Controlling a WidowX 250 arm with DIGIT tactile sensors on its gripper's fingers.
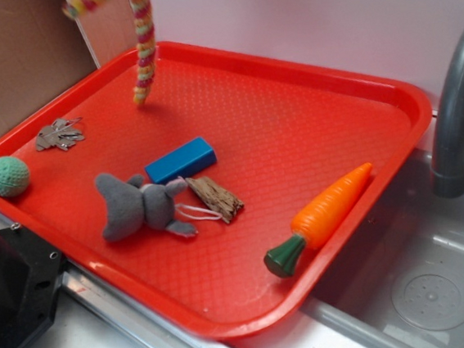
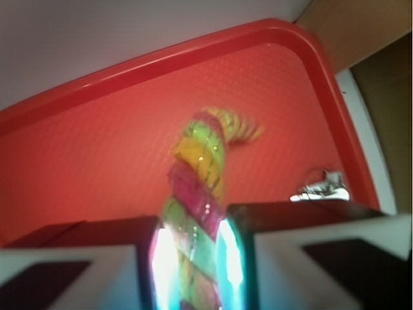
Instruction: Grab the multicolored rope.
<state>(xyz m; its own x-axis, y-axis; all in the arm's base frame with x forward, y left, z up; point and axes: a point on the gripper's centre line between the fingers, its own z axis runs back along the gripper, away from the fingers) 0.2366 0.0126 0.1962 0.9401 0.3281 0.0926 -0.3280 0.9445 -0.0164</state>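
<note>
The claw [image 2: 193,258] is closed on the multicolored rope [image 1: 144,47]; in the wrist view the two fingers [image 2: 97,258] press the twisted yellow, pink and green strands from both sides. In the exterior view the claw itself is almost cut off by the top edge, and the rope hangs down from there, its lower end above the far-left part of the tray [image 1: 309,125], at about 11 o'clock from the tray's middle. I cannot tell if the tip touches the tray or stays just over it.

The red tray fills most of the picture and lies partly over a grey sink [image 1: 440,285], with a dark faucet [image 1: 456,111] at 3 o'clock. On the tray, an orange carrot [image 1: 322,215] with a green top lies along the rim at 4 o'clock. A grey plush toy [image 1: 136,206] is at 8 o'clock, a blue block [image 1: 180,160] is just beside it toward the middle, and a brown piece of wood [image 1: 215,198] lies near both. A green knitted ball [image 1: 8,176] sits at 9 o'clock by the rim, and a small grey leaf-shaped thing [image 1: 58,135] is at 10 o'clock.
</note>
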